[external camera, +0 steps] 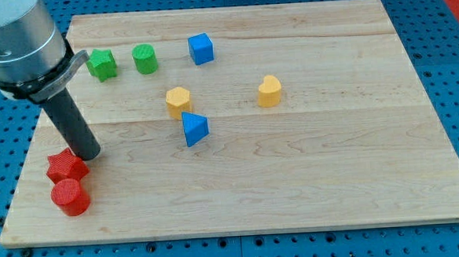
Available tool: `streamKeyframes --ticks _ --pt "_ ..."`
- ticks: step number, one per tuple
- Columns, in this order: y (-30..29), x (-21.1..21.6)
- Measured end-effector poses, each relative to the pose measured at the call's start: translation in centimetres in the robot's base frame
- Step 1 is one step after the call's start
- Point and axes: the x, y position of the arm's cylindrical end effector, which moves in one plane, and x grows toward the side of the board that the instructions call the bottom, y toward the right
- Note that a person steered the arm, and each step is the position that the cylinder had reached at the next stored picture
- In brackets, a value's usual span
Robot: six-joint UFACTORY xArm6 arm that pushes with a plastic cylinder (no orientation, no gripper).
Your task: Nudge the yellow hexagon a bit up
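Note:
The yellow hexagon (178, 100) lies a little left of the board's middle. A blue triangle (194, 129) sits just below it, almost touching. My tip (88, 154) rests on the board at the view's left, well to the left of and below the hexagon, right beside the red star block (64, 165). A red cylinder (70, 197) sits just below the red star.
A green star block (101, 64) and a green cylinder (145, 59) stand near the view's top left. A blue cube (200, 48) is to their right. A yellow heart-like block (269, 91) lies right of the hexagon. The wooden board (334, 178) sits on a blue pegboard.

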Motion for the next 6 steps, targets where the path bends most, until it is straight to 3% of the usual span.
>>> streamKeyframes --ticks 1,6 --pt "3.0 -3.8" --pt "5.5 -6.6"
